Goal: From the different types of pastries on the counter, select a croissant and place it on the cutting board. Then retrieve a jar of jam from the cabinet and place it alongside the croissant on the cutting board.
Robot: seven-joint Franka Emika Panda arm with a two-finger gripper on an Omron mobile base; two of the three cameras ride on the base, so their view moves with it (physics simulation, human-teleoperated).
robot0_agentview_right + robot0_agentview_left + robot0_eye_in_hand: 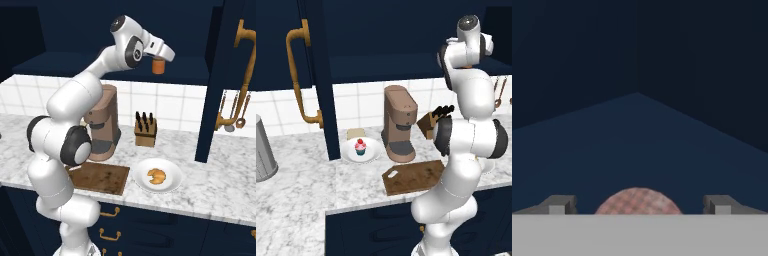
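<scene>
The jar of jam (158, 66) stands on the shelf of the open cabinet (75, 60). My gripper (159, 60) reaches in over it, open. In the hand view its reddish lid (638, 201) sits between my fingertips (559, 205), with a gap on each side. The croissant (156, 176) lies on a white plate (172, 186) on the counter (220, 185), to the right of the cutting board (97, 177). The cupcake (360, 146) rests on another white plate (373, 152), left of the coffee machine.
The coffee machine (102, 127) stands just behind the cutting board (413, 176), with a knife block (145, 129) beside it. The cabinet's open doors (323, 80) (220, 80) jut out over the counter on both sides. Utensils (232, 112) hang on the wall. A grey canister (263, 150) stands far left.
</scene>
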